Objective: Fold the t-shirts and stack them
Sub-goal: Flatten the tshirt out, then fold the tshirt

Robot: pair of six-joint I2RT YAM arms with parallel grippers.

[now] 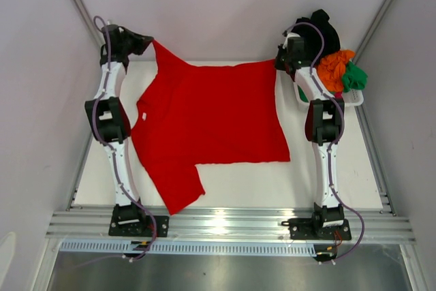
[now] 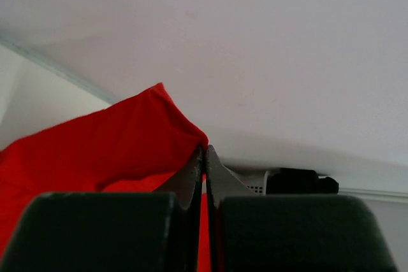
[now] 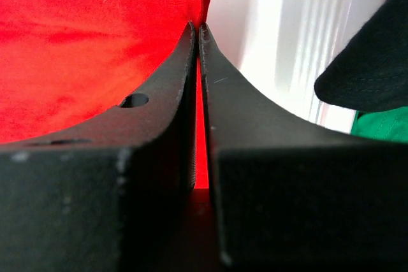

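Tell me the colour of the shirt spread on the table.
Bright red; the t-shirt shows best in the top view.

The red t-shirt [image 1: 211, 114] is large, bright and plain, spread mostly flat across the middle of the table [image 1: 327, 182]. Its far edge is drawn out between two raised corners, the far-left one pinched in the closed left gripper [image 1: 146, 42] and the far-right one in the closed right gripper [image 1: 278, 65]. What looks like a sleeve sticks out toward the near-left, and the right-hand edge runs straight. At the far right, three more shirts sit bunched in a heap in the white basket [image 1: 354, 100]: a black t-shirt [image 1: 327, 28] at the back, a crumpled orange t-shirt [image 1: 335, 67] in front of it, and a green t-shirt [image 1: 354, 76] touching the orange one's right side.
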